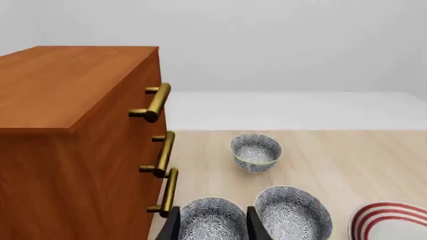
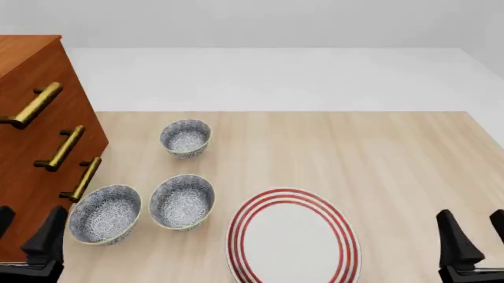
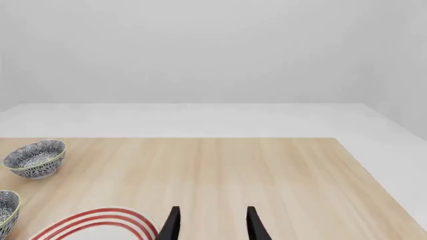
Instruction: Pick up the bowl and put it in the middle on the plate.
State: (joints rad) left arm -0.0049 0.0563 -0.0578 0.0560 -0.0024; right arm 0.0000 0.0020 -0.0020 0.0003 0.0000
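3 bowls sit left-center by the cabinet [image 2: 39, 135]; plate [image 2: 293, 239] bottom-center. L gripper [image 2: 28, 236] & R gripper [image 2: 473, 239]: both spread, holding nothing.

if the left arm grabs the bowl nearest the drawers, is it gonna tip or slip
The bowl nearest the drawers looks rigid and glazed, so the fingers may slip on its smooth curved wall. It sits level on a narrow base, so a sideways nudge would probably rock it. The neighbouring bowl sits close beside it, so a push could knock them together.
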